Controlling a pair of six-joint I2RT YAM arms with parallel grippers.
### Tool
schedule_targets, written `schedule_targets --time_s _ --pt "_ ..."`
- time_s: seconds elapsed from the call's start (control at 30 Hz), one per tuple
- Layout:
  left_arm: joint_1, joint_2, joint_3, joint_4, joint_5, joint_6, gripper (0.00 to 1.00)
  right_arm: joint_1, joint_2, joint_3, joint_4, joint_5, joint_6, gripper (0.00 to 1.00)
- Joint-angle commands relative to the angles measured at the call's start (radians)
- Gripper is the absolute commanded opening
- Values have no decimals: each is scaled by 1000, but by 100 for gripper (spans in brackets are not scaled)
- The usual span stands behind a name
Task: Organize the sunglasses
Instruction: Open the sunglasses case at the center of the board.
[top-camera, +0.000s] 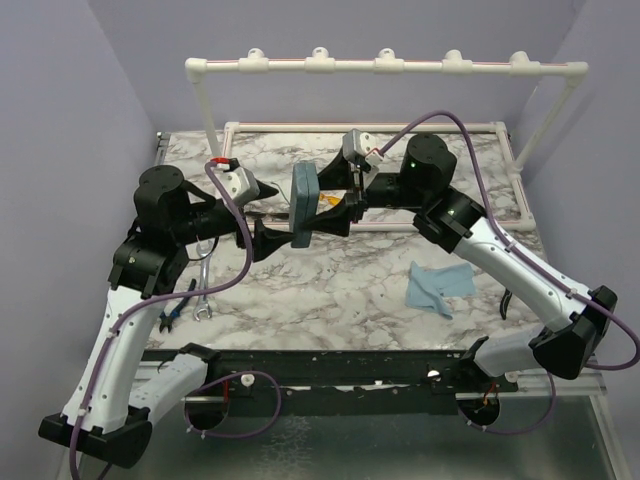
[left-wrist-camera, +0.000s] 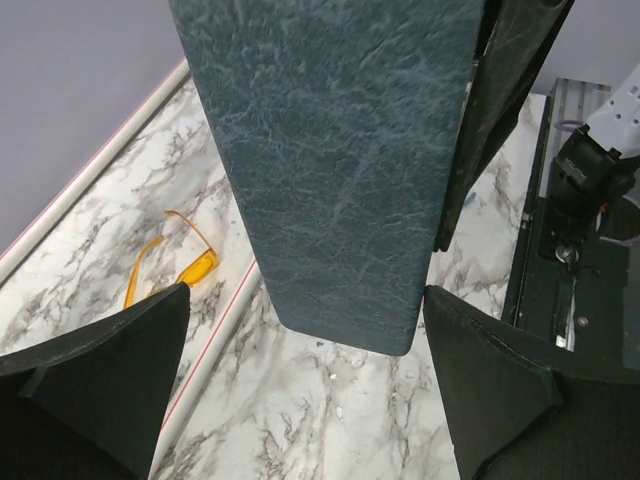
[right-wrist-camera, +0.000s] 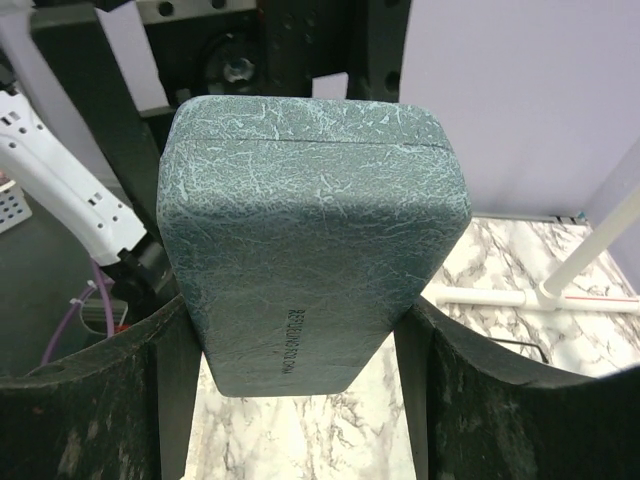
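The grey-blue case (top-camera: 304, 203) is held upright above the table's middle, between both grippers. My right gripper (top-camera: 325, 220) is shut on it; in the right wrist view both fingers press the case (right-wrist-camera: 310, 240) on either side of the gripper (right-wrist-camera: 295, 345). My left gripper (top-camera: 281, 240) is open and straddles the case's lower end (left-wrist-camera: 340, 180). In the left wrist view the gripper (left-wrist-camera: 305, 335) has a gap at its left finger (left-wrist-camera: 95, 385). The yellow-orange sunglasses (left-wrist-camera: 175, 265) lie folded open on the table behind the case (top-camera: 331, 203). The dark wire pair is not clearly in view.
A blue cloth (top-camera: 440, 287) lies at the right. A wrench (top-camera: 203, 290) and blue-handled pliers (top-camera: 175, 305) lie at the left. A white pipe frame (top-camera: 400, 228) lies on the table and a pipe rack (top-camera: 385, 66) stands at the back. A thin dark curve (top-camera: 507, 300) shows beside the right arm.
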Motion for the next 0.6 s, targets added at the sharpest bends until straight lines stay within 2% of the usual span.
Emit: schedule_targets --time_s 0.0,0.23,0.43,0.57 --pt "-9 10 -8 -35 87 17 99 4 -37 17 23 -63 -25 1" --pt "-28 27 3 -36 65 17 98 8 -15 13 82 -79 10 1" --pt "-48 32 0 -36 69 20 91 13 4 24 97 -84 20 0" --pt "-52 34 3 -33 79 24 75 14 10 35 74 -92 9 1"
